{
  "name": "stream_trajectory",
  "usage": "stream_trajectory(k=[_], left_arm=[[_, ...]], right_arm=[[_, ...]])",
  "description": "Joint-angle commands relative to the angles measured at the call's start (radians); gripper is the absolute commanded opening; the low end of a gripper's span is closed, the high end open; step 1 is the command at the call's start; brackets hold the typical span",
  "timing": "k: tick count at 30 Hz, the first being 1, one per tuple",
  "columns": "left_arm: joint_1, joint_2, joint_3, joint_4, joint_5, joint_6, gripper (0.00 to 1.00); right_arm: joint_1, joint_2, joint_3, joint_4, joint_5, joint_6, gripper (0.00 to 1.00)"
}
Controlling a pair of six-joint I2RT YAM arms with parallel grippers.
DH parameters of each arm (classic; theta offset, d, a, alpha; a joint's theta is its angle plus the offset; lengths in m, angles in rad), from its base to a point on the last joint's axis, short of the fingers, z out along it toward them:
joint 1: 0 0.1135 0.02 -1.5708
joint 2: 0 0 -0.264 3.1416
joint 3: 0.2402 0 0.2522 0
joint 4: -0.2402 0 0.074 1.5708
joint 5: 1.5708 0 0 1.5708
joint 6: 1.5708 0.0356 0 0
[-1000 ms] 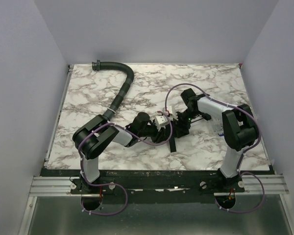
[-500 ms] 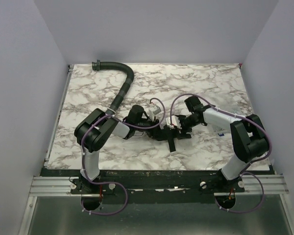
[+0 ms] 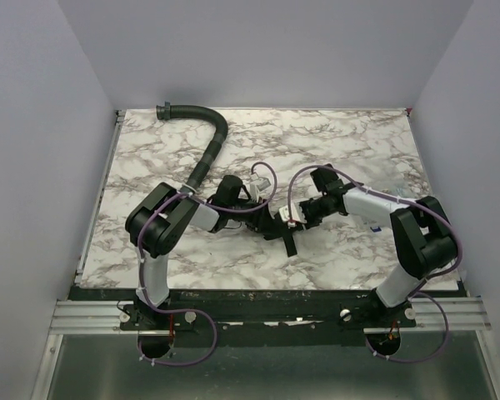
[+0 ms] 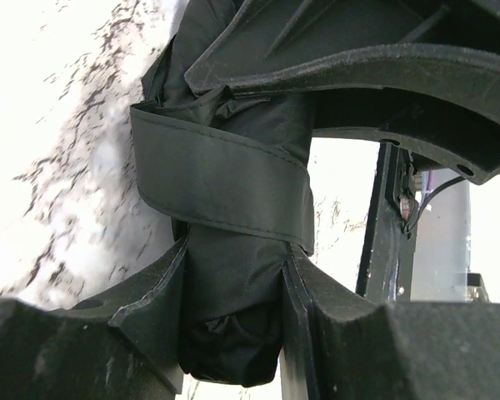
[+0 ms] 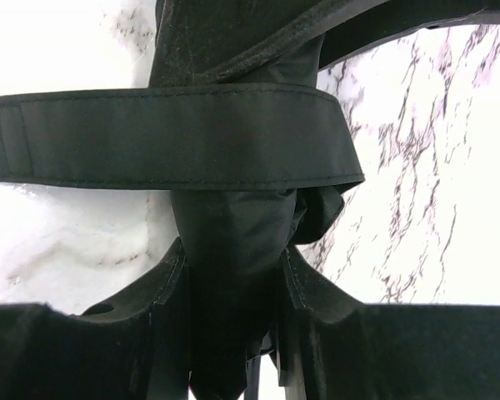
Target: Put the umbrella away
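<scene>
The umbrella point(image 3: 277, 225), in the middle of the top view, is squeezed by the left gripper point(image 4: 232, 283) and right gripper point(image 5: 233, 275) (both on soft cloth only), so it could be pulled loose.

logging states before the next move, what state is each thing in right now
umbrella: folded into a short bundle, held from both sides
strap: wrapped round the bundle, one end sticking out; cannot tell if fastened
left gripper: jaws shut on the umbrella
right gripper: jaws shut on the umbrella
ribbed hose: lying curved on the marble table, far left
</scene>
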Motion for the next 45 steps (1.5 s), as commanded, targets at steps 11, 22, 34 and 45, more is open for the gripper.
stream_trajectory(k=[11, 22, 34, 45], left_arm=[[0.045, -0.325, -0.248, 0.06, -0.321, 0.042, 0.65], [-0.264, -0.693, -0.573, 0.3, -0.594, 0.731, 0.71], [-0.411, -0.441, -0.423, 0.321, -1.031, 1.016, 0.71], [-0.411, -0.316, -0.326, 0.267, -0.937, 1.098, 0.71]], right_arm=[[0.06, 0.383, 0.324, -0.567, 0.084, 0.144, 0.15], [0.045, 0.611, 0.471, -0.779, 0.057, 0.182, 0.14], [0.038, 0.669, 0.53, -0.834, 0.097, 0.178, 0.15], [0.038, 0.692, 0.54, -0.855, 0.095, 0.153, 0.15]])
